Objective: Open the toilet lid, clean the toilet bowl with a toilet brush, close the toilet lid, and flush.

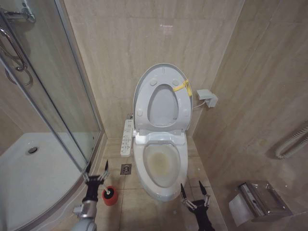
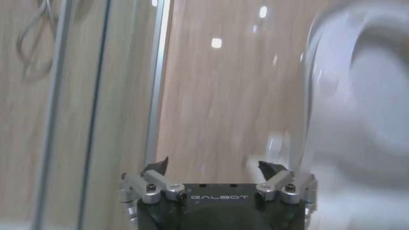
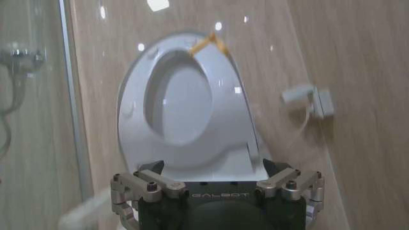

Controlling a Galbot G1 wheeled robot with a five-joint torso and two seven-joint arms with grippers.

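Head view, toilet lid (image 1: 166, 77) upright against wall, long axis vertical

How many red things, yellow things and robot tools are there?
Red: 1, the brush holder
Yellow: 2, the tag on the lid and the stain in the bowl
Robot tools: 2, left tool and right tool
Total: 5

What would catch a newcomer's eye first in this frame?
The toilet lid stands raised against the wall with the seat, a yellow tag near its top, above the stained bowl. A red brush holder sits on the floor by the open left gripper; the right gripper hangs open before the bowl.
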